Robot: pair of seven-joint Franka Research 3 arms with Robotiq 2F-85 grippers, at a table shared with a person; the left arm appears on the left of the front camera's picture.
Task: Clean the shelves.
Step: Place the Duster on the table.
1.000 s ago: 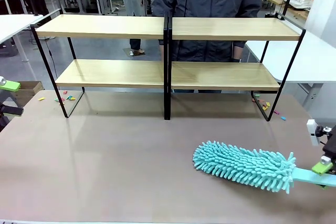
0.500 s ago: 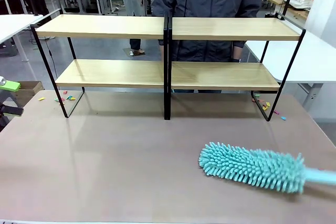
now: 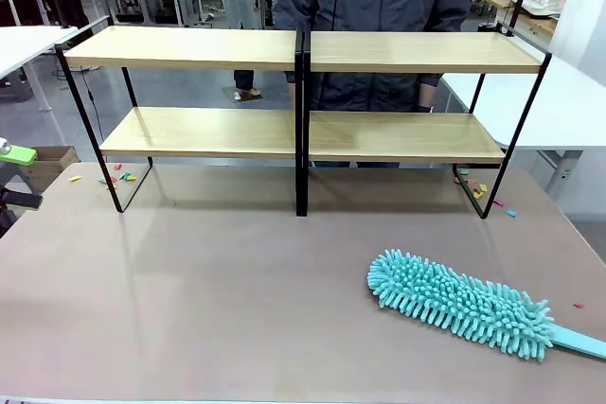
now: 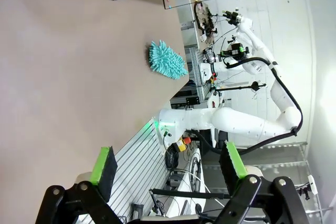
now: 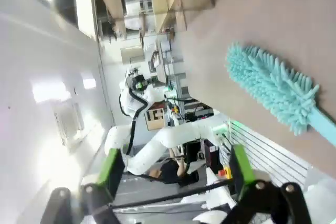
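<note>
shelves [image 3: 199,47]: light wood, black frame | duster [image 3: 459,303]: teal | tabletop [image 3: 208,290]: brown

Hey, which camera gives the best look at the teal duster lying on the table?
The front view: the duster lies close and sharp on the brown tabletop, its handle running off the right edge. The right wrist view shows it blurred; the left wrist view shows its head, small and far.
</note>
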